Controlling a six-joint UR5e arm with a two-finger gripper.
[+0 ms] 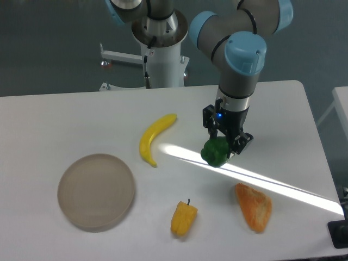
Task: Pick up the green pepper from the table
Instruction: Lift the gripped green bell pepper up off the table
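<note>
The green pepper [216, 153] is small, glossy and dark green, and is right of the middle of the white table [65, 119]. My gripper [224, 145] points straight down over it, with its black fingers [240, 142] closed against the pepper's sides. The upper part of the pepper is hidden between the fingers. I cannot tell whether the pepper rests on the table or hangs above it.
A yellow banana [153, 138] lies left of the pepper. A round tan plate [95, 191] is at the front left. A yellow pepper [184, 218] with a dark stem and an orange bread-like piece [254, 207] lie in front. A bright sunlight strip crosses the table.
</note>
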